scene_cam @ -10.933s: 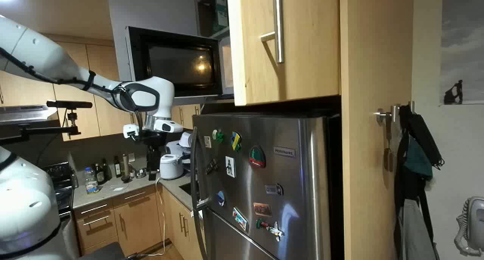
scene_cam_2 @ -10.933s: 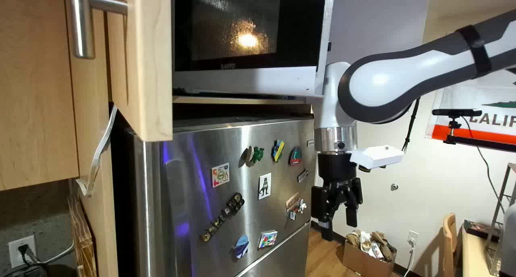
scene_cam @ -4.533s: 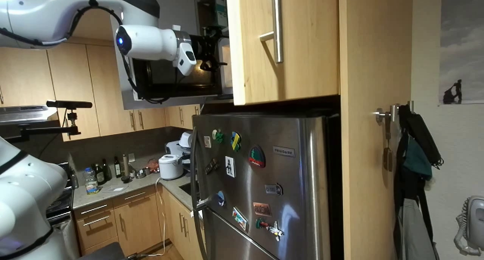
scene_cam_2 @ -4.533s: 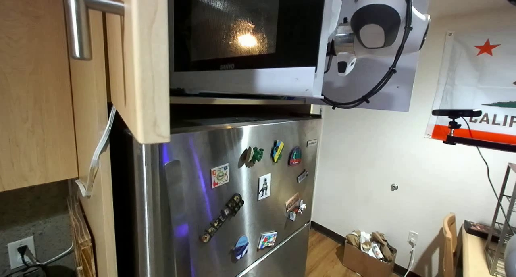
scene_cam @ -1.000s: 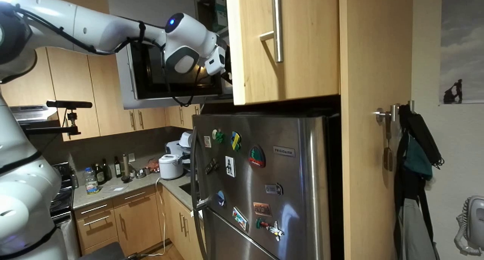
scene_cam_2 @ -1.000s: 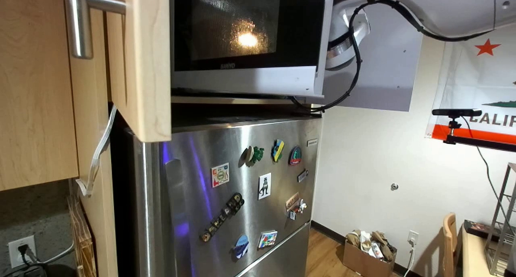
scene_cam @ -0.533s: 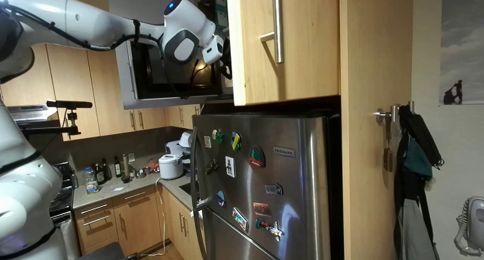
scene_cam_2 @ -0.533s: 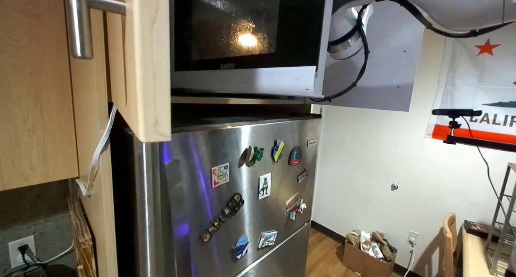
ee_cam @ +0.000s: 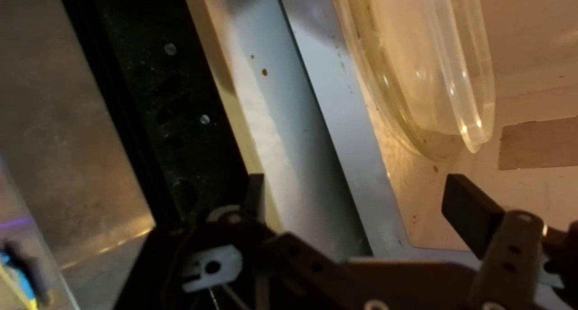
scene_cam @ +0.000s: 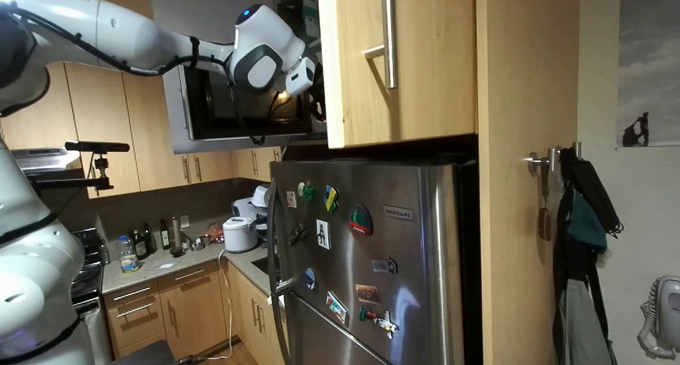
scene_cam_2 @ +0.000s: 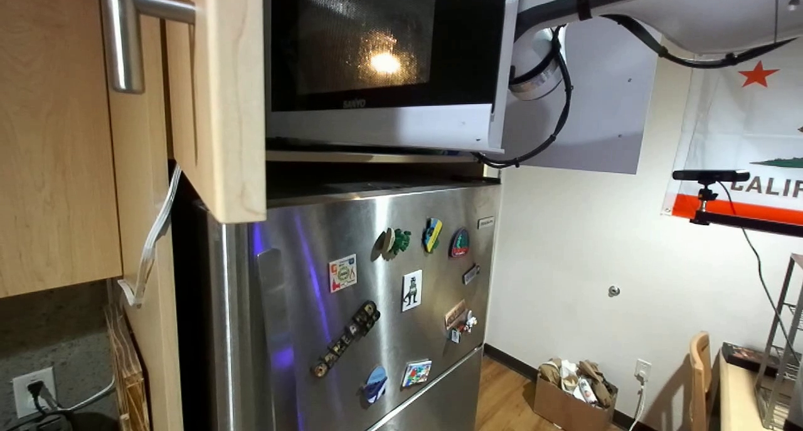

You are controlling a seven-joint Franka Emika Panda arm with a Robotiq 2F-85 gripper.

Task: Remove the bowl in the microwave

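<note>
The black two-finger gripper (ee_cam: 356, 183) is at the open front of the black, boxy microwave (scene_cam_2: 389, 54) with silver-grey trim (scene_cam_2: 389, 127). In the wrist view its black fingers (ee_cam: 469, 210) stand wide apart, one at 7 o'clock, the other between 3 and 4 o'clock. The microwave's flat silver-grey sill (ee_cam: 352, 134) appears between them, running from 12 o'clock toward 5 o'clock.

The clear, curved-walled bowl (ee_cam: 445, 66), glass or plastic (cannot be determined), is inside the microwave, at 1 o'clock from the gripper, near one fingertip but apart from it. A clear curved edge (ee_cam: 388, 82) follows the bowl's 8 o'clock side; whether it belongs to a separate plate cannot be determined.

In an exterior view the white robot arm (scene_cam: 138, 41) extends from 10 o'clock, its wrist (scene_cam: 271, 35) in front of the open, dark glass door (scene_cam: 255, 112). The light-wood cabinet door (scene_cam: 425, 67) with a metal bar handle (scene_cam: 391, 46) conceals most of the gripper there. In both exterior views the stainless-steel refrigerator (scene_cam: 350, 253), carrying magnets (scene_cam: 361, 219), stands below the microwave.
</note>
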